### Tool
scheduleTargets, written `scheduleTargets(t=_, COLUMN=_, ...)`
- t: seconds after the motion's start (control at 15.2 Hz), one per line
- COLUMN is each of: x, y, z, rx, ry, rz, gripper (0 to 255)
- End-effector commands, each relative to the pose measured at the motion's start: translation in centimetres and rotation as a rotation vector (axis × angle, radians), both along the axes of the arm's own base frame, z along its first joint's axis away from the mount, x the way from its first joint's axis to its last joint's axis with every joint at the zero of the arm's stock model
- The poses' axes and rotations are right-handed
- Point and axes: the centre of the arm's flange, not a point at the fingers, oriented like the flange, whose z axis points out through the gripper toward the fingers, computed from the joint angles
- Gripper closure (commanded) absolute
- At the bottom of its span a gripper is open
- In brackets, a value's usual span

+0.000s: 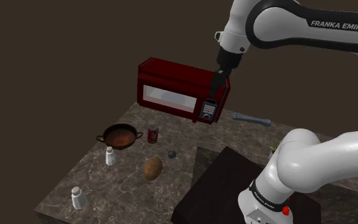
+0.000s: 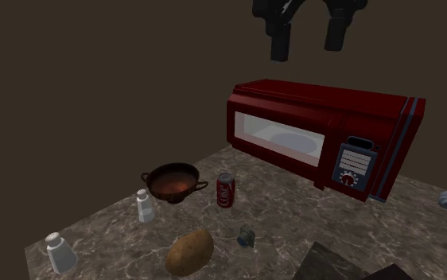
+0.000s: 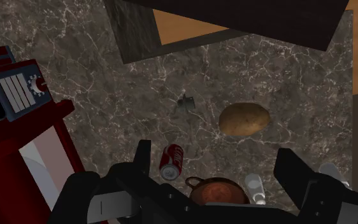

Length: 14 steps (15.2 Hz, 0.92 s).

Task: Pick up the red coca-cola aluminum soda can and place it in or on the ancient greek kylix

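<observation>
Gripper (image 2: 307,36): jaws released, empty, high above. Descend onto upright red soda can (image 1: 153,134), shoulder view's right of kylix (image 1: 120,136); clasp mid-body.

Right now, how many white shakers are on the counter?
2. The nearer shaker stands by the counter corner; the farther shaker stands beside the kylix.

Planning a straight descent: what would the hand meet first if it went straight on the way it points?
Probably the marble countertop between the red can and the potato, beside the kylix; depth is unclear.
</observation>
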Motion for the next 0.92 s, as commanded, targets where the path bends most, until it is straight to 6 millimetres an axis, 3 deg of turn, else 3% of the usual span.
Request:
scheduleTargets(t=0.0, x=0.0, y=0.0, z=0.0, rx=0.000, ry=0.000, rz=0.000, gripper=0)
scheduleTargets(t=0.86, x=11.5, y=-1.1, z=-13.0, rx=0.029, ry=0.026, rz=-0.004, gripper=0)
